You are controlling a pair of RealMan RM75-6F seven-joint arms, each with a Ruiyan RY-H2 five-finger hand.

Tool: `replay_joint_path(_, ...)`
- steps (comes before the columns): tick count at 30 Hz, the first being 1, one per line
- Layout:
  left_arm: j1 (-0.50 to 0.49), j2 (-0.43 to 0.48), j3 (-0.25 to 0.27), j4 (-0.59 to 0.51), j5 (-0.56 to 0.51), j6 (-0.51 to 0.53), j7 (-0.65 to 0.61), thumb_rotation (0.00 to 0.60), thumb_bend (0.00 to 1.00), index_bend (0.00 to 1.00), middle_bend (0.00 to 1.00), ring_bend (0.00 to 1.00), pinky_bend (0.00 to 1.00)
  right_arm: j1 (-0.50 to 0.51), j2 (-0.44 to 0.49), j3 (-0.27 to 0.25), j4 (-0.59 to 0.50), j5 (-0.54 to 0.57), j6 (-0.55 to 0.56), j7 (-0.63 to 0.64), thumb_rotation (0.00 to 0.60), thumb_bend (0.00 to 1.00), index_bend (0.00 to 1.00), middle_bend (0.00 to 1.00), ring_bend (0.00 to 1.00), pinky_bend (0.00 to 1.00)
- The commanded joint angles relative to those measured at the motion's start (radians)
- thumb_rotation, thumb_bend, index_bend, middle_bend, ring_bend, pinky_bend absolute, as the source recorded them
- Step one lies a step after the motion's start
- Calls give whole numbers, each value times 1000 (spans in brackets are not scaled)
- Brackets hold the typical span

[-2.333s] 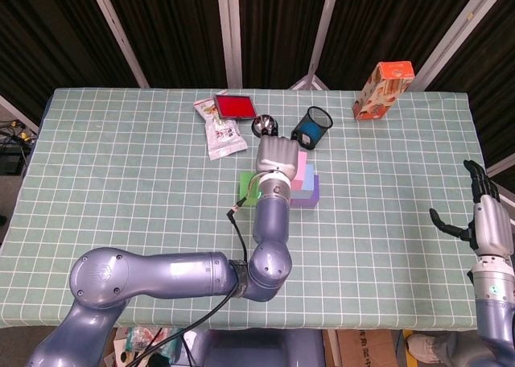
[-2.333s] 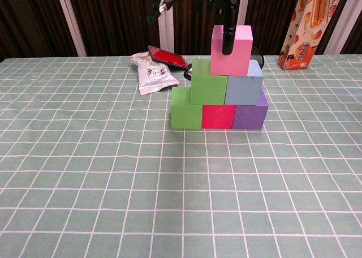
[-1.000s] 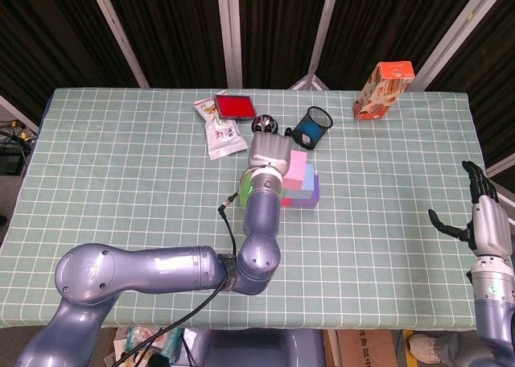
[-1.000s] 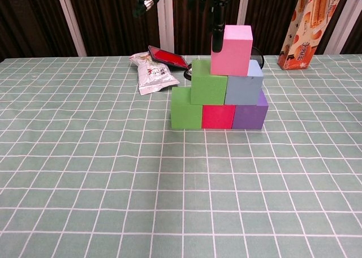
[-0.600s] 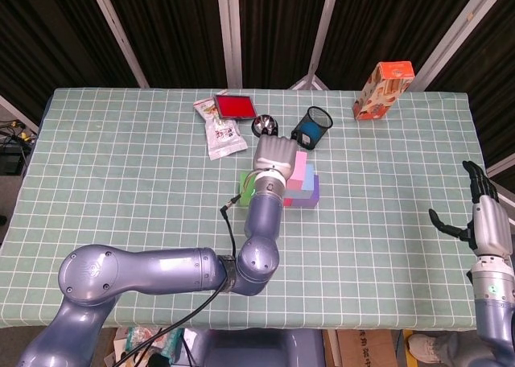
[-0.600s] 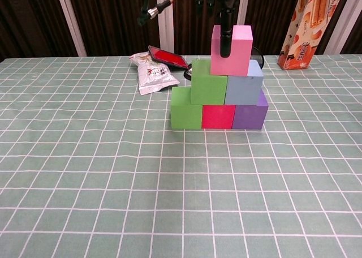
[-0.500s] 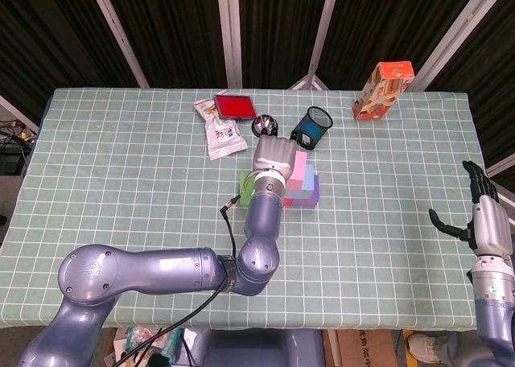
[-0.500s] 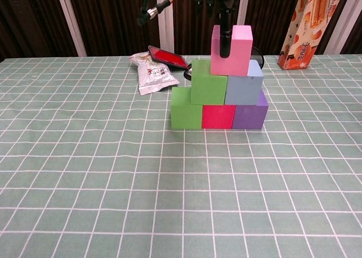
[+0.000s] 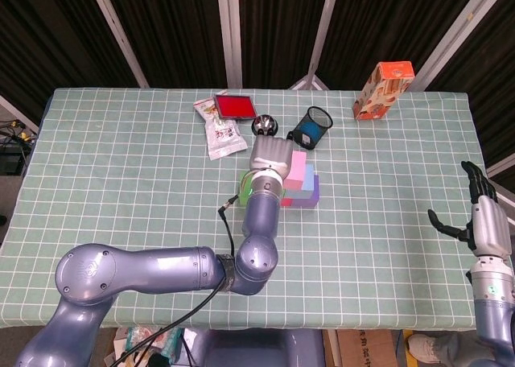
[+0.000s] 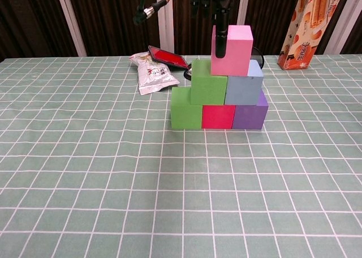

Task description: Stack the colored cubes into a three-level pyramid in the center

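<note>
1. Chest view: pyramid is built. Bottom row is green cube (image 10: 186, 108), red cube (image 10: 218, 116), purple cube (image 10: 249, 115); second row is green cube and grey-blue cube (image 10: 244, 90); pink cube (image 10: 232, 50) sits on top, just right of the left hand (image 9: 271, 154).
2. Step in hand, my read: final placement, top cube seated, release or trim phase.
3. One dark finger (image 10: 220, 40) of the left hand shows in front of the pink cube. The hand does not grip the cube. Cannot tell whether it touches it; the rest of the hand is cropped.
4. Head view: left arm reaches forward over the stack, hand back-up, covering the cubes' left side.
5. Next move, my judgement: lift the fingers straight up and away without dragging the pink cube sideways.
6. Right hand (image 9: 475, 214) is idle well off to the right of the stack, fingers spread, holding nothing.
</note>
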Motion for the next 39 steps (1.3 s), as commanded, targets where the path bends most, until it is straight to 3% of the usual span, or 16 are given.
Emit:
replay_joint_path(1,0,1,0,-1,1,-1,-2,600,196,0,274,72,96,0,0,0,0,0,-1,0,600,305,0,0,0,0)
replay_joint_path(39,19,28,15,-39,5,-12,-37,600,196,1,276,72,95,0,0,0,-4,-3,5,-3,600,305,0,0,0,0)
